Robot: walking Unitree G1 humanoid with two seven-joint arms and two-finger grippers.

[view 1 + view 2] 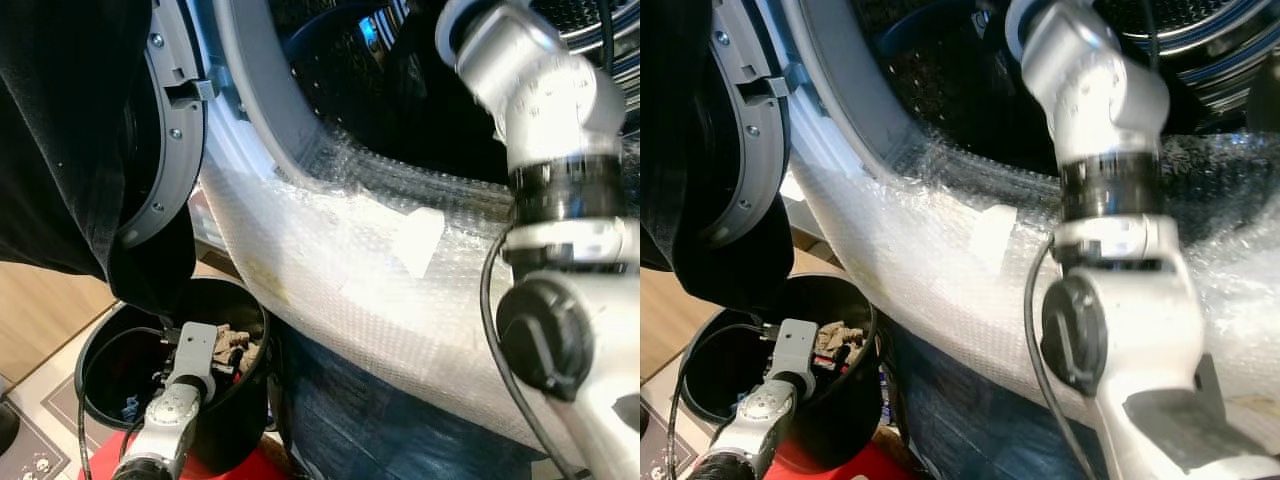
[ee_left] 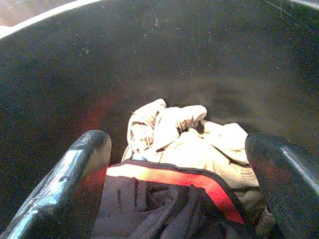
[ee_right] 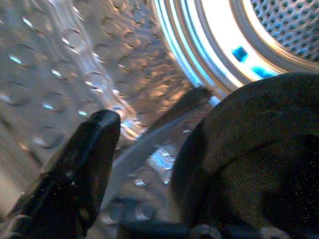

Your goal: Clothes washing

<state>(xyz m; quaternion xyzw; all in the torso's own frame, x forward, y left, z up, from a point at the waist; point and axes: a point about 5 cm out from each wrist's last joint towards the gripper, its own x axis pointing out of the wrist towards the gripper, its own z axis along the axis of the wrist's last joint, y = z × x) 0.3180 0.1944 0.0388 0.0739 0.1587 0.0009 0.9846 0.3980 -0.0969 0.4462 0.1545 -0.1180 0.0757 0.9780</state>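
Bubble wrap (image 1: 330, 250) pads the washer's front beneath us. Our left gripper (image 2: 174, 199) hangs spread wide inside the black bin (image 1: 235, 420) over beige and red-striped clothes (image 2: 184, 144). Our right gripper (image 3: 149, 164) is inside the drum (image 3: 279, 25) against dark fabric (image 3: 254, 144); we cannot tell its grip.

The left arm reaches down low on the robot's left, wrist bent forward, and its left claw (image 2: 177, 169) has both black fingers (image 2: 70, 184) spread wide apart. The right arm rises high on the robot's right, bent at the elbow and stretched forward, its right claw (image 3: 149, 149) showing one black finger (image 3: 79, 159) beside dark fabric
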